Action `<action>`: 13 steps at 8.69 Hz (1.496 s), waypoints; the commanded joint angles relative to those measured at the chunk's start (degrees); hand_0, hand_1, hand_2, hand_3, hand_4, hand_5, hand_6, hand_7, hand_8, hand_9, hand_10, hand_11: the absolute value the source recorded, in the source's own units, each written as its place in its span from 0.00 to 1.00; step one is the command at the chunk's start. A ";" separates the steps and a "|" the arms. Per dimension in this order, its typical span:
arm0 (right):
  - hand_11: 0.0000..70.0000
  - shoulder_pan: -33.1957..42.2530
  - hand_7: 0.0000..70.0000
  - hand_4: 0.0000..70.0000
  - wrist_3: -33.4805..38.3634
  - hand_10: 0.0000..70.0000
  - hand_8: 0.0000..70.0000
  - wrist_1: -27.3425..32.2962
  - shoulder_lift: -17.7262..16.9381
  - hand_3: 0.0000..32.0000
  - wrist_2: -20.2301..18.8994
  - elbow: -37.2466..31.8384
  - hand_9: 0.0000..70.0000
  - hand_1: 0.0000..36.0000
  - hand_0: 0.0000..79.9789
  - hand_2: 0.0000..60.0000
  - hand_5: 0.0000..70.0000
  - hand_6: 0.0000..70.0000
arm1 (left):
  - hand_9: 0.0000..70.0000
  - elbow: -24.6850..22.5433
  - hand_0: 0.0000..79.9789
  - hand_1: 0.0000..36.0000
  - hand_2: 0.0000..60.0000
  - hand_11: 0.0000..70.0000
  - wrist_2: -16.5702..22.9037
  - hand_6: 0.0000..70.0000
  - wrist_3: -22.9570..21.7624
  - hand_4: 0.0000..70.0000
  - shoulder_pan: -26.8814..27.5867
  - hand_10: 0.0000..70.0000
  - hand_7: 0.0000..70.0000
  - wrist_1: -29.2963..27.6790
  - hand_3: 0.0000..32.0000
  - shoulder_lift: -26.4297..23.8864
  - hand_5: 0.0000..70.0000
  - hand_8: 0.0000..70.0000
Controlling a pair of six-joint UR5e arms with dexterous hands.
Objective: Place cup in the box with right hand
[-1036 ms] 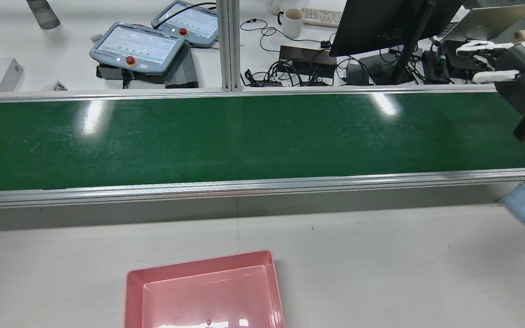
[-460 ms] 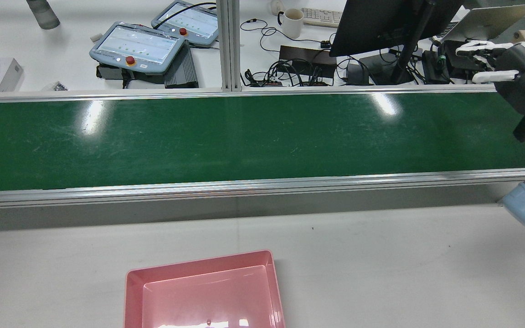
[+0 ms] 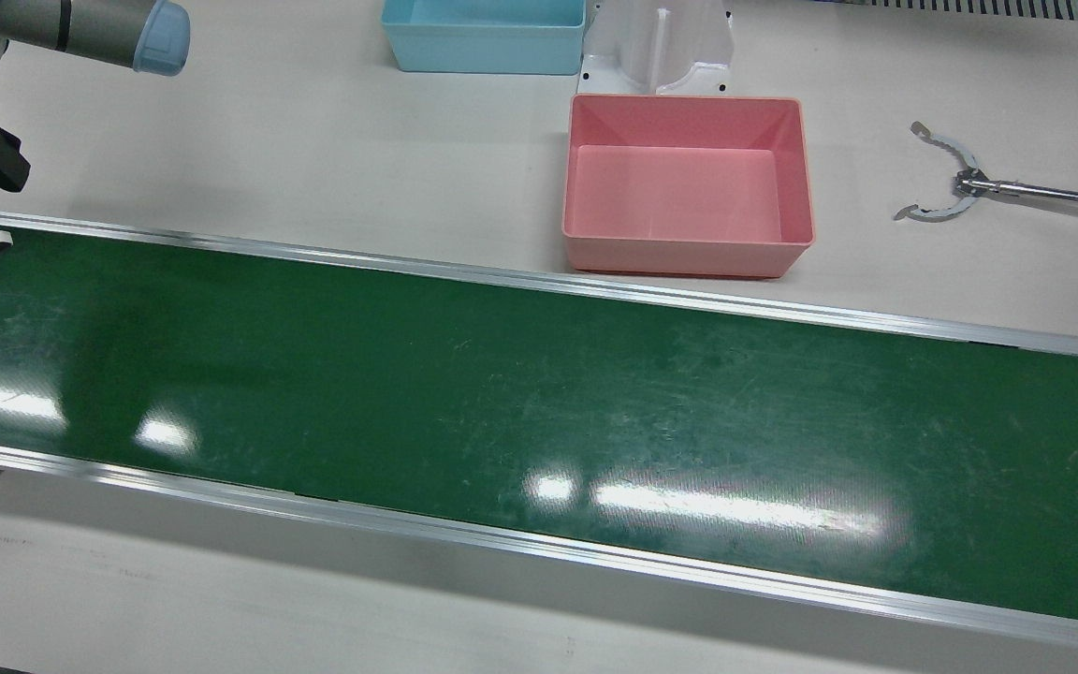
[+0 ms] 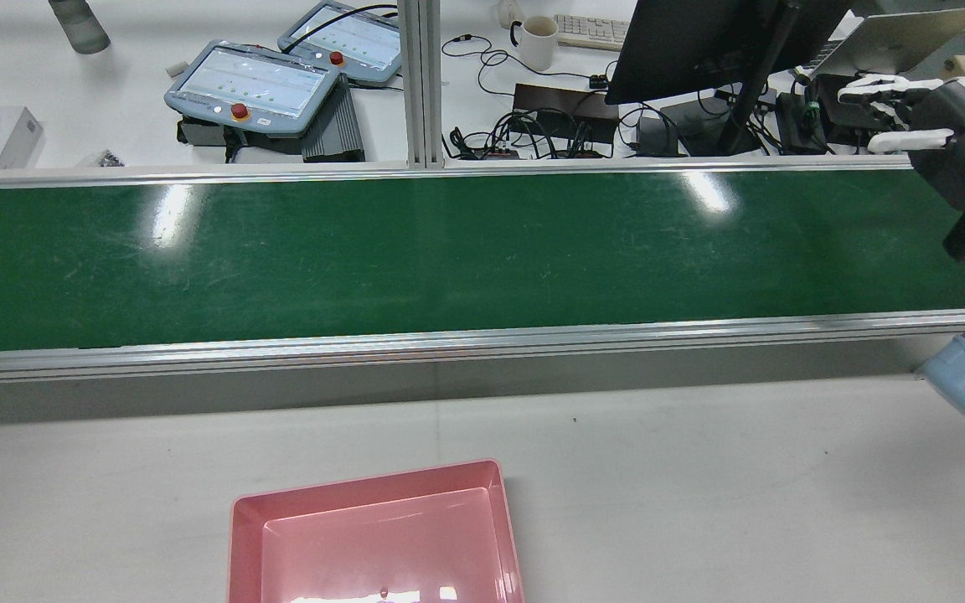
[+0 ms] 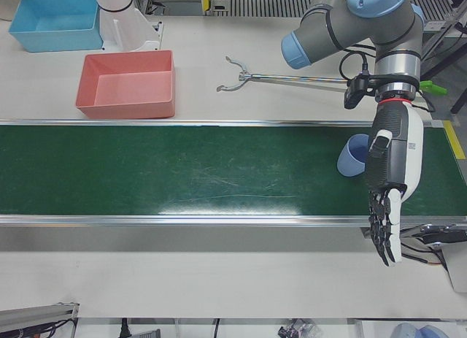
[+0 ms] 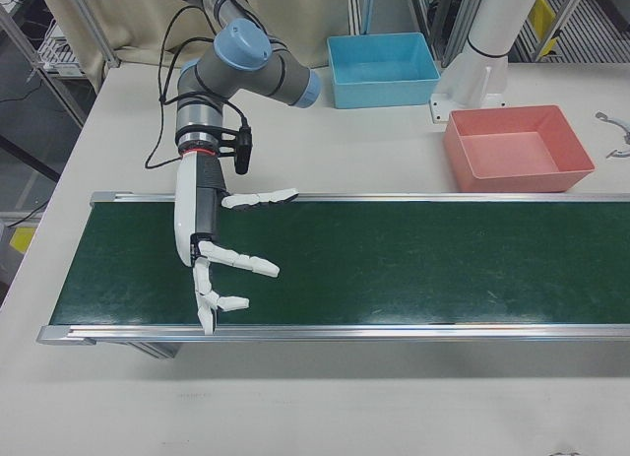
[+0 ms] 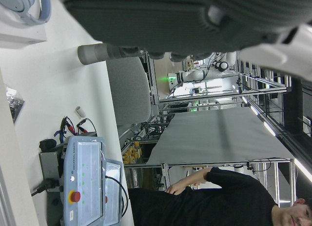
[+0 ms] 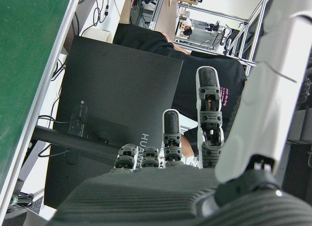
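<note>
green conveyor belt [image 3: 539, 393] runs across the white worktop [image 3: 314, 131]. right hand [image 6: 212, 254] hangs over one end of the belt, fingers spread apart, holding nothing. left hand [image 5: 390, 185] hangs over the opposite end, fingers straight and pointing nearly level across the belt, also empty. blue cup [image 5: 354, 156] stands upright on the belt just beside the left hand, well apart from the right hand. pink box [image 3: 686, 183] sits on the worktop next to the belt's robot-side rail, nothing inside. blue bin [image 3: 485, 34] sits further back, near a white pedestal [image 3: 659, 45]. metal reach tool [image 3: 969, 183] lies on the worktop beside the pink box.
</note>
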 commanded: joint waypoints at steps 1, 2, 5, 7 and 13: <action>0.15 -0.09 0.64 0.60 0.00 0.09 0.03 0.00 0.06 0.00 0.00 0.02 0.15 0.31 0.70 0.00 0.07 0.13 | 0.00 0.00 0.00 0.00 0.00 0.00 0.00 0.00 0.00 0.00 0.00 0.00 0.00 0.00 0.00 0.00 0.00 0.00; 0.15 -0.09 0.64 0.61 0.00 0.09 0.03 0.00 -0.03 0.00 -0.09 0.02 0.15 0.31 0.70 0.00 0.07 0.13 | 0.00 0.00 0.00 0.00 0.00 0.00 0.00 0.00 -0.08 0.00 0.00 0.00 0.00 0.00 0.00 0.00 0.00 0.00; 0.15 0.00 0.64 0.60 0.00 0.09 0.03 0.00 -0.03 0.00 0.00 0.02 0.15 0.31 0.70 0.00 0.07 0.13 | 0.00 0.00 0.00 0.00 0.00 0.00 0.00 0.00 0.00 0.00 0.00 0.00 0.00 0.00 0.00 0.00 0.00 0.00; 0.15 0.00 0.64 0.60 0.00 0.09 0.03 0.00 -0.03 0.00 0.00 0.02 0.15 0.31 0.71 0.00 0.07 0.13 | 0.00 0.00 0.00 0.00 0.00 0.00 0.00 0.00 0.00 0.00 0.00 0.00 0.00 0.00 0.00 0.00 0.00 0.00; 0.15 0.00 0.63 0.59 0.00 0.09 0.03 0.00 0.06 0.00 -0.09 0.02 0.15 0.31 0.70 0.00 0.07 0.13 | 0.00 0.00 0.00 0.00 0.00 0.00 0.00 0.00 0.00 0.00 0.00 0.00 0.00 0.00 0.00 0.00 0.00 0.00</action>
